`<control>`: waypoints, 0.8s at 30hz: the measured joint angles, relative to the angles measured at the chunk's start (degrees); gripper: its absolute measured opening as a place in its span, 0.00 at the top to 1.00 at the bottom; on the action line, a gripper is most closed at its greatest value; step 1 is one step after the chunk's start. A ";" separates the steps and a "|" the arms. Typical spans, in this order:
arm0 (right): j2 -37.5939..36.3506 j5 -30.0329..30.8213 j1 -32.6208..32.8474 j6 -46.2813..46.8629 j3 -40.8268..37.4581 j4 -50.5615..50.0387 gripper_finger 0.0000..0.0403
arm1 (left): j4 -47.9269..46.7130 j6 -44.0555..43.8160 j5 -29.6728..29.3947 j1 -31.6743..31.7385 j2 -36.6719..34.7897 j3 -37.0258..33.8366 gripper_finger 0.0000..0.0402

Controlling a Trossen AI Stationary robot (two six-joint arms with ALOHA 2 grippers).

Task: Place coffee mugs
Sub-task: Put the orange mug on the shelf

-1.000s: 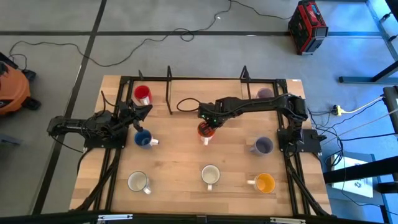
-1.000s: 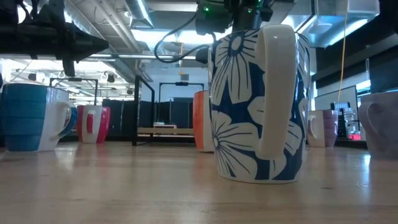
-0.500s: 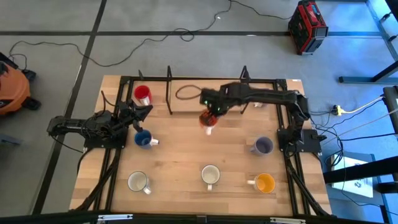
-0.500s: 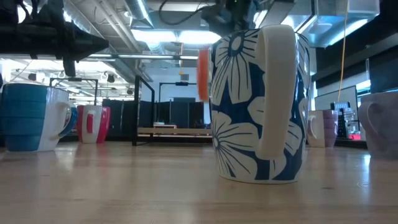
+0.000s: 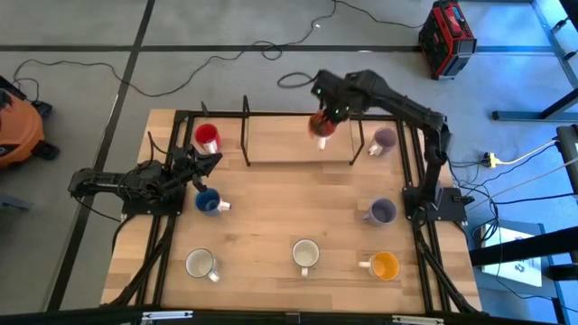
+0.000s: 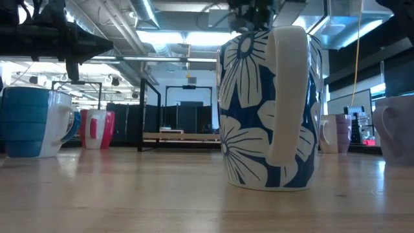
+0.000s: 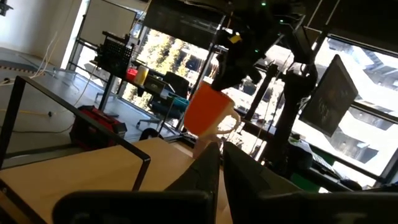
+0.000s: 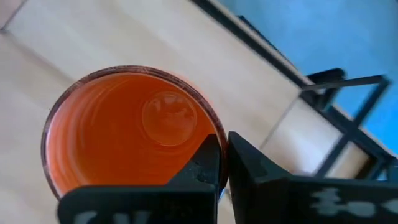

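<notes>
An orange mug (image 5: 321,125) hangs above the table's far edge, with my right gripper (image 5: 328,112) shut on it. The left wrist view shows the same orange mug (image 7: 208,112) in the air under the right gripper (image 7: 239,59). A red mug (image 5: 207,137), a blue mug (image 5: 208,202), two purple mugs (image 5: 384,139) (image 5: 382,211), a yellow-orange mug (image 5: 386,265), a white mug (image 5: 200,264) and a flowered mug (image 5: 305,255) stand on their bases on the table. My left gripper (image 5: 204,163) rests shut at the left, between the red and blue mugs. My right gripper holds the orange mug by its rim (image 8: 213,127), the wall between its two fingers, one finger (image 8: 205,163) inside the mug and one outside. The fingers come from above, pointing steeply down. The mug hangs below them, mouth up and a little tilted, lifted clear of the table.
A black metal frame with upright posts (image 5: 246,132) (image 5: 355,127) stands along the table's far part, close beside the held mug. In the low view the flowered mug (image 6: 265,110) stands close in front and blocks the middle. Bare wood lies in the table's centre (image 5: 289,199).
My right gripper has lifted the orange mug off the middle of the table and carried it up and toward the far edge, a little to the right. The mug stays mouth up in the hold. In the low view it is hidden behind the flowered mug.
</notes>
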 joint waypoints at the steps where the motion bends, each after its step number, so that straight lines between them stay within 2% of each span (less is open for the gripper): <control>1: 0.00 0.08 -1.31 -0.81 0.02 -0.03 1.00 | 0.00 -0.18 0.00 0.00 0.00 0.00 0.96; 11: 0.59 -0.25 -12.45 -8.75 -0.39 1.61 1.00 | -0.11 -1.65 -0.05 0.00 0.00 0.00 0.96; 24: 0.62 -5.05 -18.17 -13.83 -11.12 12.28 1.00 | -0.15 -1.54 -0.09 0.00 0.00 0.00 0.96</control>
